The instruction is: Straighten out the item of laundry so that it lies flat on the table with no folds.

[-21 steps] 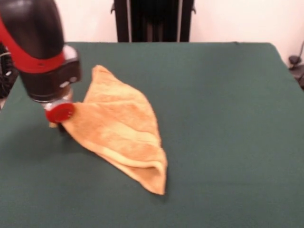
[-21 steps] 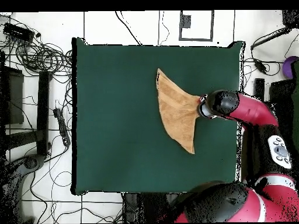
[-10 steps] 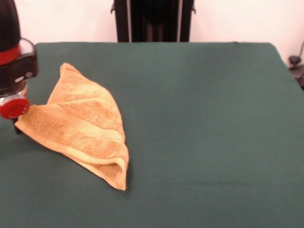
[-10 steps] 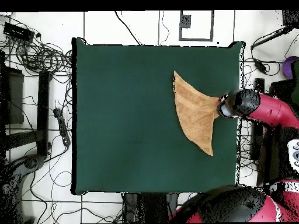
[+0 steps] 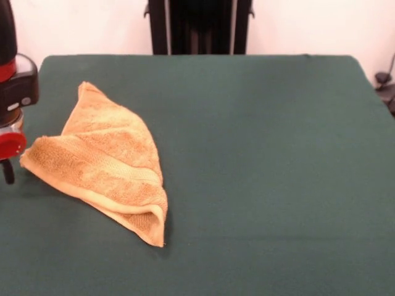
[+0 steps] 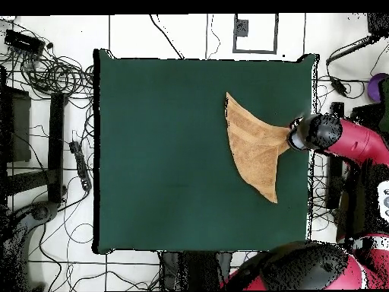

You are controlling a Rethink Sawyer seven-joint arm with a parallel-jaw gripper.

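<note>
At the table's [image 5: 265,154] edge on the robot's right, the gripper [image 5: 7,170] hangs low over the green cloth, only partly inside the front view. A red disc shows on it, with a dark tip below reaching almost to the cloth. How wide the jaws stand cannot be told from either view, and nothing can be seen held between them.

Just beside the jaws lies the towel [image 5: 105,163], its nearest corner pointing straight at them. In the front view a thin strip of green seems to part that corner from the dark tip, but whether they touch is unclear. From that corner the towel spreads away from the jaws as a rough triangle, folded over itself. One tip lies up toward the far side of the table; the other, the farthest from the jaws, points toward the camera. Along the edge between the near corner and that farthest tip the cloth is doubled, and a rounded fold stands up a little. A woven band runs across the upper layer, starting near the jaws.

Seen from overhead, the gripper [image 6: 296,138] sits at the table's [image 6: 159,152] rim with the towel [image 6: 254,148] fanning inward from it. All the towel rests on the green cloth. Beyond it, away from the jaws, the cloth is bare.
</note>
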